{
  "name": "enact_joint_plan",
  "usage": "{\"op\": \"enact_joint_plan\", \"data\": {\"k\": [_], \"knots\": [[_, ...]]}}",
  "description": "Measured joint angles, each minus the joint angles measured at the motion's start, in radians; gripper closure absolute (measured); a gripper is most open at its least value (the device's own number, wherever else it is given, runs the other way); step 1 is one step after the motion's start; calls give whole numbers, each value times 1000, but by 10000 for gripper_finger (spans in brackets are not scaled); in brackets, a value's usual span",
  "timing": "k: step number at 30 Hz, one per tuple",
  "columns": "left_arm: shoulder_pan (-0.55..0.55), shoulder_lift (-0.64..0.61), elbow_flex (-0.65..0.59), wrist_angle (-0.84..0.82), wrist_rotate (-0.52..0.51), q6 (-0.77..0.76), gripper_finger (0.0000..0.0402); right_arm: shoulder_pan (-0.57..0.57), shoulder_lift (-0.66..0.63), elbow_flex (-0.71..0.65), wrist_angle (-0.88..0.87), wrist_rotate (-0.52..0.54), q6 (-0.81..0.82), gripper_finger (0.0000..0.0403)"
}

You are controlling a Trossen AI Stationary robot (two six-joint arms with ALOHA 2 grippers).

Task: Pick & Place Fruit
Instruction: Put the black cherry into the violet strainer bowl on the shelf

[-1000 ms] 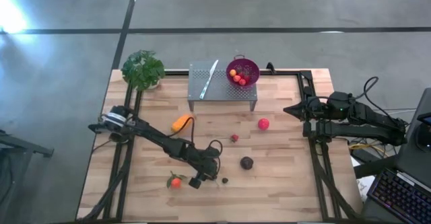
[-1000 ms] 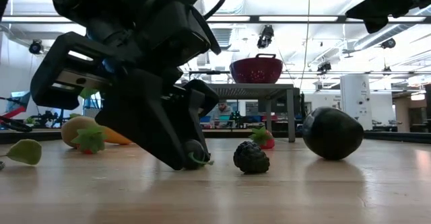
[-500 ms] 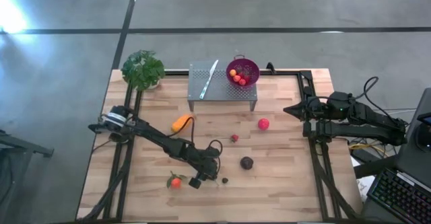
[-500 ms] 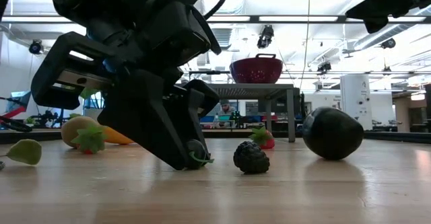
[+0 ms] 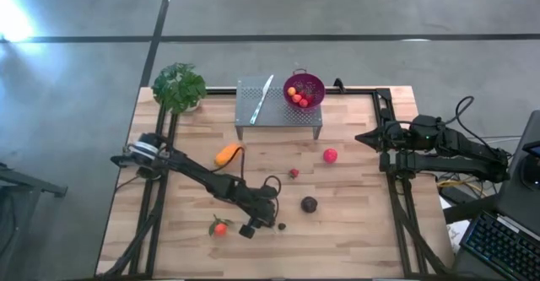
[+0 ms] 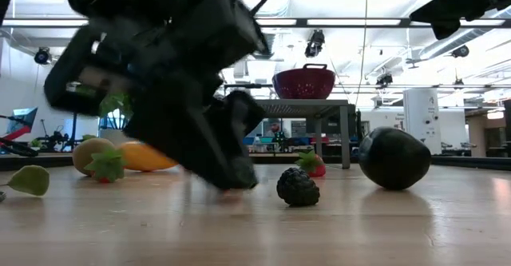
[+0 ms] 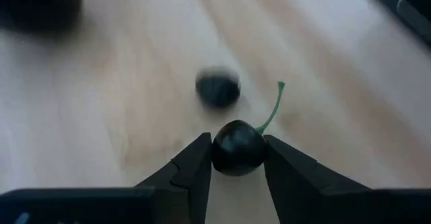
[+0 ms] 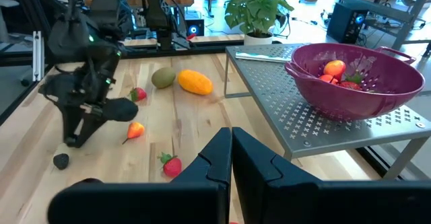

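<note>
Motion blur smears the left arm (image 6: 160,74) and a small dark fruit (image 7: 217,88).

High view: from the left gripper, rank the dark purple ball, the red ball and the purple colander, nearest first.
From the left gripper, near the table's front:
1. Dark purple ball, just to its right.
2. Red ball, mid-table, farther right and back.
3. Purple colander, on the metal rack at the back edge.
</note>
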Motion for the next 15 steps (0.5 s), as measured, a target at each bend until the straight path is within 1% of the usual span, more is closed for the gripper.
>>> {"op": "enact_joint_plan", "data": {"k": [5,9,12,15], "knots": [[10,-13,74,-11,-38,46,274,0,0,0,0,0,0,394],[24,-13,144,-45,-128,132,270,0,0,0,0,0,0,394],[41,-14,196,-77,-226,209,272,0,0,0,0,0,0,394],[61,-14,243,-81,-375,280,275,0,0,0,0,0,0,394]]}}
